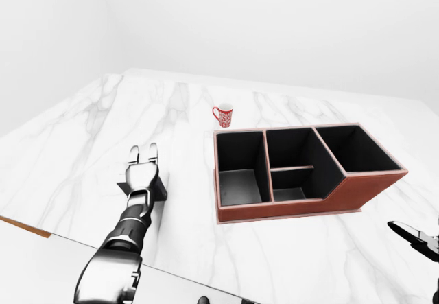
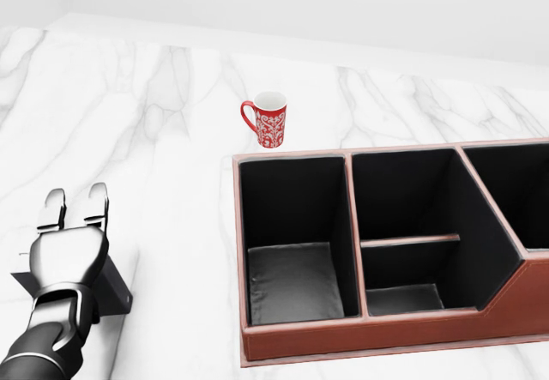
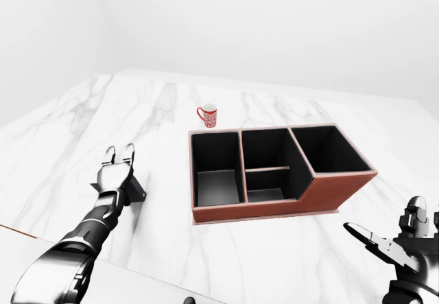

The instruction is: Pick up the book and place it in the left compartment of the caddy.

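Observation:
The book (image 2: 115, 292) is a thin dark slab standing upright on the marble at the lower left of the head view, mostly hidden under my left hand (image 2: 77, 202). That hand rests over it with fingers stretched out, open. The red-brown caddy (image 2: 343, 339) with black lining stands to the right; its left compartment (image 2: 290, 281) holds nothing. My right hand (image 3: 398, 243) hovers open at the lower right of the right-eye view, well off the caddy.
A red patterned mug (image 2: 268, 119) stands just above the caddy's left corner in the head view. The marble counter (image 1: 82, 132) ends at a wooden edge (image 1: 27, 225) at the lower left of the left-eye view.

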Available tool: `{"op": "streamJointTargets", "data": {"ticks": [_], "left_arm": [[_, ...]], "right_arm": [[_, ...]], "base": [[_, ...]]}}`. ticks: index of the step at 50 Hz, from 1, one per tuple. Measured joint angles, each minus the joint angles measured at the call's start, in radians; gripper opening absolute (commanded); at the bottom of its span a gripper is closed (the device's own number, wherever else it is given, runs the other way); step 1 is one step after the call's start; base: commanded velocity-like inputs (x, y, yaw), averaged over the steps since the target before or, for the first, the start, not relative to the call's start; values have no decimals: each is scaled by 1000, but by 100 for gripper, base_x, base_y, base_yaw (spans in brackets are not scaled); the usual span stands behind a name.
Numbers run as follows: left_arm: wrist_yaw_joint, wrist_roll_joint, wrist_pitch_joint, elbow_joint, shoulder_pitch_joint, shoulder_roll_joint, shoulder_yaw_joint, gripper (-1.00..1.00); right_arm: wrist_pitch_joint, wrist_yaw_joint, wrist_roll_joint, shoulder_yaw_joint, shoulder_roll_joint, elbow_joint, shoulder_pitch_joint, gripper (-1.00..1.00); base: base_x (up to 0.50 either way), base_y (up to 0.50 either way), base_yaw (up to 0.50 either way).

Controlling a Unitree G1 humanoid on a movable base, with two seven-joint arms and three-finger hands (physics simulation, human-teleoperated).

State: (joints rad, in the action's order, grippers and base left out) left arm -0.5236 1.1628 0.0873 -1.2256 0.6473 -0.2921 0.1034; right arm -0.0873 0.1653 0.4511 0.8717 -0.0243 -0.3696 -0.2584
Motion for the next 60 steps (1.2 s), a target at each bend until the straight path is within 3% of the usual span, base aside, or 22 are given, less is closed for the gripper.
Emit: {"op": "streamJointTargets", "data": {"ticks": [32, 33, 60], "left_arm": [[0, -30, 0, -40, 7, -47, 1, 100], [0, -27, 0, -42, 8, -47, 1, -100], [0, 34, 0, -75, 34, -45, -29, -100]], "right_arm": [[0, -1, -11, -4, 2, 2, -1, 100], [0, -1, -11, -4, 2, 2, -1, 100], [0, -1, -12, -4, 0, 7, 0, 100]], "base": [[0, 0, 0], [0, 0, 0], [0, 0, 0]]}}
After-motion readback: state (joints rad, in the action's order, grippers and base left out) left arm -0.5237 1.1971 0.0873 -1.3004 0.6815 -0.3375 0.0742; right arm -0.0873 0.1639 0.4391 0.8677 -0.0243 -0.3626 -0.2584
